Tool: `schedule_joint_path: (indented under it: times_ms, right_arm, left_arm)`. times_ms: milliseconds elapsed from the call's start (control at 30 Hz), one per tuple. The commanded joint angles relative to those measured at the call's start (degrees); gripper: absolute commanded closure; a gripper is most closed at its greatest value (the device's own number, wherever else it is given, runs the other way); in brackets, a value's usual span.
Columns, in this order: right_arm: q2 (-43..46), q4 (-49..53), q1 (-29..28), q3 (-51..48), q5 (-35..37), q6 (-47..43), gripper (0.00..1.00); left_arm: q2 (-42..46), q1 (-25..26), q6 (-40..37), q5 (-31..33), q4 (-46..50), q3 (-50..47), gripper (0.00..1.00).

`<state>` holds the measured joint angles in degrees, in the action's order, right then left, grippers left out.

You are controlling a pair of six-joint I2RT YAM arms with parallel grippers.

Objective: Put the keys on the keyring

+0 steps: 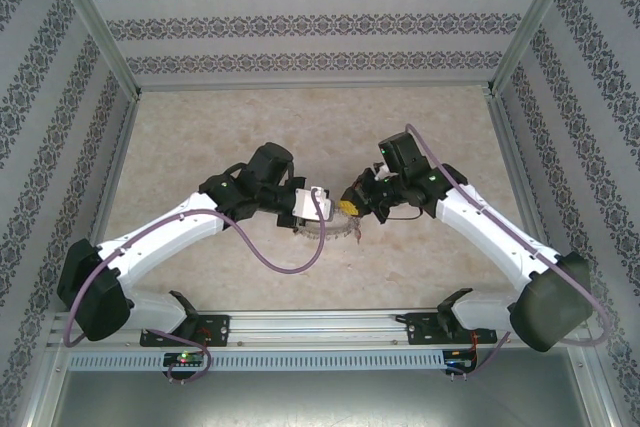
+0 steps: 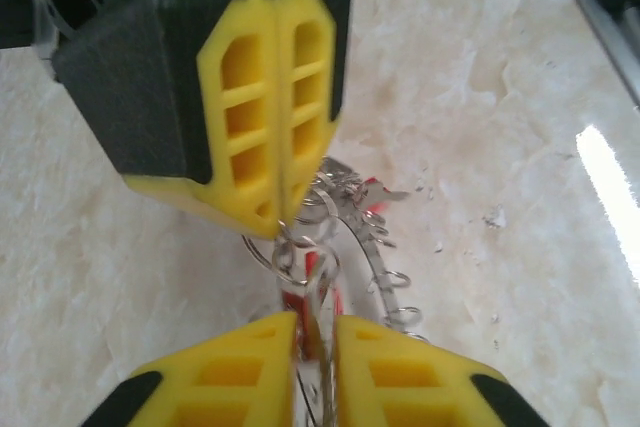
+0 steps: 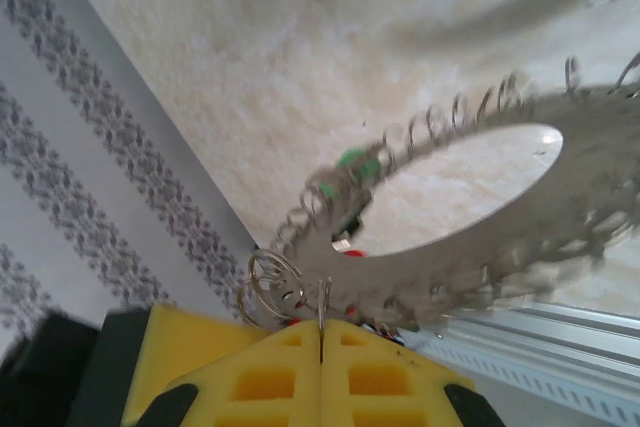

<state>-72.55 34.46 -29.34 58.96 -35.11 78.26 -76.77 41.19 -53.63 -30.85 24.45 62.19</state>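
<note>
Threading looks under way; whether either red key is on cannot be told.
Left hand (image 2: 315,332) pinches a tiny red-headed silver key (image 2: 309,275). Right hand (image 2: 277,219), pads together, nips the rim of the bumpy silvery-grey metal keyring (image 3: 470,222) above the marbled worktop (image 2: 500,97).

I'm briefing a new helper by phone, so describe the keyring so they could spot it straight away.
On the beige table, look at the middle, where the left gripper and right gripper meet. The keyring is between them: a wide, flat grey metal ring with little wire loops along its rim, far bigger than the tiny red keys beside it.
</note>
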Motion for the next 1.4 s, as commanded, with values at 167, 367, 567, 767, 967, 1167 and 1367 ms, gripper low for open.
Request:
schedule_joint_path:
  times_ms: [167, 367, 567, 767, 967, 1167, 1367]
  right_arm:
    - [3.0, -3.4, 0.5, -3.2, 2.7, 11.5, 1.00]
    - [3.6, -4.5, -0.5, -4.2, 2.5, 13.5, 1.00]
    - [4.0, -5.0, -1.2, -4.2, 2.7, 14.7, 1.00]
    - [3.6, -7.4, -1.5, -4.8, 1.4, 16.3, 1.00]
    - [3.2, -8.0, -1.4, -5.0, 0.6, 16.3, 1.00]
    - [3.6, -7.9, -0.9, -5.0, 0.0, 16.5, 1.00]
    - [4.2, -8.0, -0.7, -5.3, -0.6, 16.8, 1.00]
  left_arm:
    - [3.0, -0.1, 4.2, -3.2, -4.3, -2.6, 0.30]
    - [-1.9, -0.1, 14.9, -5.4, -16.6, -4.4, 0.27]
    - [-6.8, -0.1, 19.1, -6.1, -18.8, -2.2, 0.29]
    - [-8.3, -0.1, 19.6, -4.5, -19.8, -2.3, 0.51]
    - [-6.9, -0.1, 18.4, -7.1, -23.3, -5.5, 0.67]
    - [-5.5, -0.2, 14.1, -5.9, -20.1, -7.1, 0.68]
    - [-3.9, -1.9, 16.6, 0.0, -24.4, -10.8, 0.71]
